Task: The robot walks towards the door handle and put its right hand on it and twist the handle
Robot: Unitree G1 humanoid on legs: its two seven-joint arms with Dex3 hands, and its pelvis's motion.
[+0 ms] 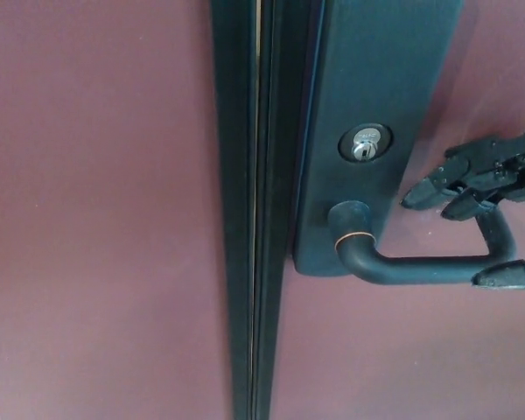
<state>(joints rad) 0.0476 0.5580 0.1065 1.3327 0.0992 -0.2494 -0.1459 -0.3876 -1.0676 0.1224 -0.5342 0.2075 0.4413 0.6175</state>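
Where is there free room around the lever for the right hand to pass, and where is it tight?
Free: the bare door face below the lever handle, and the stretch between the dark backplate and the right hand, above the lever. Crowded: the lever's far end, where the fingers sit above it and the thumb just below.

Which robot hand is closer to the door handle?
Right. The right hand is at the door handle's far end, two fingers above it, thumb below. The left hand isn't in view.
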